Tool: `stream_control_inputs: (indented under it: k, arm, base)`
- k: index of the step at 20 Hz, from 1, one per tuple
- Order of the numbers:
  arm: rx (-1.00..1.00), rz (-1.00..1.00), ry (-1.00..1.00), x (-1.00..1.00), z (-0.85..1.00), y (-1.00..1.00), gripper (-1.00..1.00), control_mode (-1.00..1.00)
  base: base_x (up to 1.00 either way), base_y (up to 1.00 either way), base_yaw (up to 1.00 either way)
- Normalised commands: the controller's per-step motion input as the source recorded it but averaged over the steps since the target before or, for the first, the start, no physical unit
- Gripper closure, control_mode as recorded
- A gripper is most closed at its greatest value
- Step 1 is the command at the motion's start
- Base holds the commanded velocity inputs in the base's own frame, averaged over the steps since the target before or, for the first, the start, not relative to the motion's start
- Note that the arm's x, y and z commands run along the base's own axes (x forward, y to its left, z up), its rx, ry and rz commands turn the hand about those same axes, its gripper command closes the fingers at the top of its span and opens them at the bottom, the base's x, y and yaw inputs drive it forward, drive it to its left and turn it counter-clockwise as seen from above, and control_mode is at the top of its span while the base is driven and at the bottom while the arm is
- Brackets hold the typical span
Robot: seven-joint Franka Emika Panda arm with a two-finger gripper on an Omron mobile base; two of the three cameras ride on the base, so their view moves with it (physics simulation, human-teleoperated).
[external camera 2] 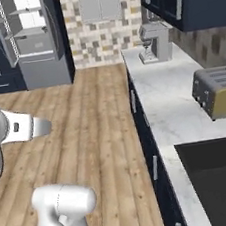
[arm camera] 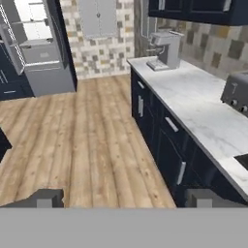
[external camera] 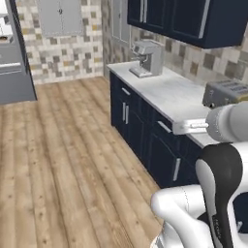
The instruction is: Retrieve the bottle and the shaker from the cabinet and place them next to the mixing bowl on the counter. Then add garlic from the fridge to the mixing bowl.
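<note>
Jaws are standing wide, carrying nothing: gripper [arm camera: 123, 198] is facing the open grey fridge [arm camera: 41, 48], likely transiting for garlic.
Left base: white marble counter [external camera: 169, 94] is carrying a grey coffee machine [external camera: 147, 58].
Right base: silver toaster [external camera 2: 218, 91] is sitting beside the black sink [external camera 2: 219, 176].

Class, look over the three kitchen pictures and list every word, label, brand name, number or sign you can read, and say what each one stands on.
There is no readable text in any view.
The coffee machine, the toaster and the fridge carry no label or brand that can be made out.
The counter and the navy cabinets are plain.
</note>
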Motion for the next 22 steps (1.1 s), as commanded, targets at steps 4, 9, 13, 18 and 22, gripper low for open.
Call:
stream_control_inputs:
  k: [4, 9, 13, 18, 22]
  arm:
    - [0.00, 0.00, 0.00, 0.00, 0.00, 0.00, -1.00, 1.00]
    - [0.00, 0.00, 0.00, 0.00, 0.00, 0.00, -1.00, 1.00]
    - [0.00, 0.00, 0.00, 0.00, 0.00, 0.00, -1.00, 1.00]
    - [0.00, 0.00, 0.00, 0.00, 0.00, 0.00, -1.00, 1.00]
    - [0.00, 0.00, 0.00, 0.00, 0.00, 0.00, -1.00, 1.00]
  base:
    - [1.00, 0.29, 0.10]
    - [1.00, 0.44, 0.00]
    - [1.00, 0.60, 0.10]
    - [1.00, 0.63, 0.22]
    - [1.00, 0.70, 0.22]
